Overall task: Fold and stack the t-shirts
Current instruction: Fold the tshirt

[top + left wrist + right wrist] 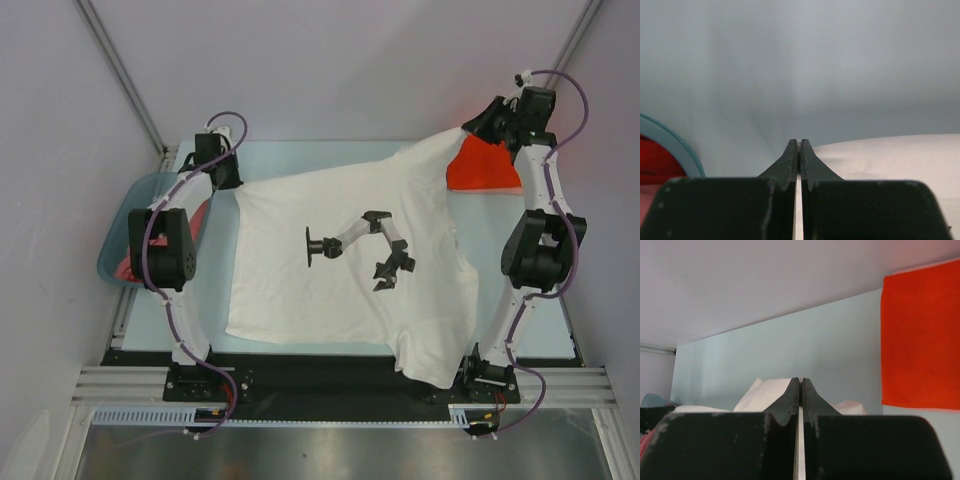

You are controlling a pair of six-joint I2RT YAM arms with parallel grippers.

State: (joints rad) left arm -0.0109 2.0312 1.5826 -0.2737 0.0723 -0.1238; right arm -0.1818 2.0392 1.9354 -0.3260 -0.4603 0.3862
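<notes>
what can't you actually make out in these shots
- basin contents: top external, left arm covers most of them
- orange t-shirt: top external, white t-shirt covers one side; right wrist, frame edge cuts it
- left gripper and right gripper: wrist views, shut fingers hide how much cloth they pinch

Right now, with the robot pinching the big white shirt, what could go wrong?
The right jaws hold a corner of the white t-shirt raised beside the folded orange t-shirt; pulling across might drag and rumple it. The white shirt's lower hem hangs over the near edge of the table by the right arm's base, so it could snag there.
</notes>
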